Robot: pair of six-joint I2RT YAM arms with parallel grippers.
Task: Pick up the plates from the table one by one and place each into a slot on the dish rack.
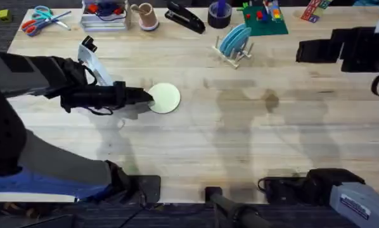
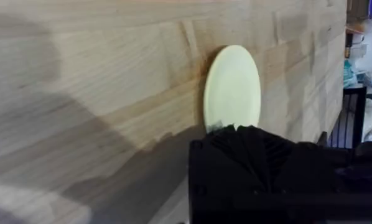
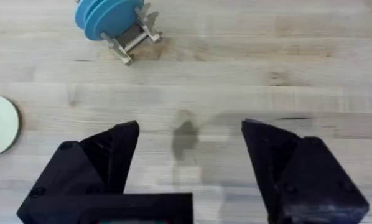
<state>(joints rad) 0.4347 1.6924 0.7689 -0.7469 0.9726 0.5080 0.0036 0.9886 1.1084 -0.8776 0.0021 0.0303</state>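
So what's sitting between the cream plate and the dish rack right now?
Nothing: in the overhead view, only bare table separates the cream plate from the dish rack.

- Big light wooden table (image 1: 253, 126) made of joined planks, with lines of grain.
- Round flat pale yellow plate (image 1: 164, 99) lying near the middle left.
- Small wooden dish rack (image 1: 235, 50) with light blue plates (image 1: 233, 39) standing in it, near the far edge.
- Scissors (image 1: 42, 19), black stapler (image 1: 185, 17) and pink cup (image 1: 146, 15) along the far edge.
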